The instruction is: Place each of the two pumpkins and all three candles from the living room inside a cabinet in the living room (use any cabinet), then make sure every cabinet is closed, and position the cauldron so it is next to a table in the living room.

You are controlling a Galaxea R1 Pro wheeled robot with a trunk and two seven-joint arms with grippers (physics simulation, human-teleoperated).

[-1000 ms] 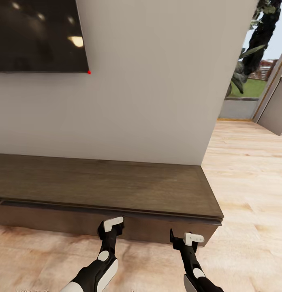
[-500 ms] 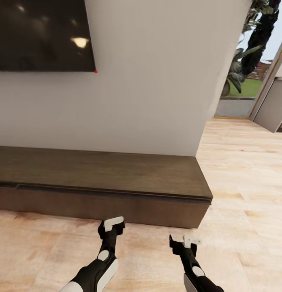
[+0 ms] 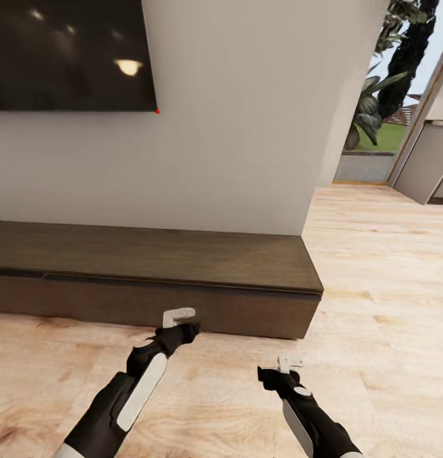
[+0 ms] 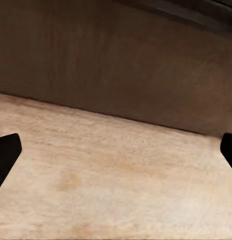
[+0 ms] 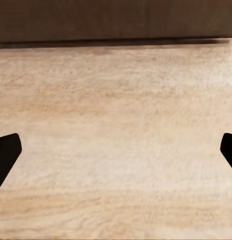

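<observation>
Facing long low dark brown wood-grain cabinet (image 3: 183, 270), drawers shut, against wall; left gripper (image 3: 181, 320) just before cabinet front, right gripper (image 3: 286, 369) farther back, both spread open, empty; judged: back off squarely before turning

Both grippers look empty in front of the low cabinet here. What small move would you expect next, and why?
Probably turn the base away to look for the pumpkins and candles. The cabinet shows its drawer fronts flush, the left gripper and right gripper are open and empty, and bare wooden floor lies beneath them.
</observation>
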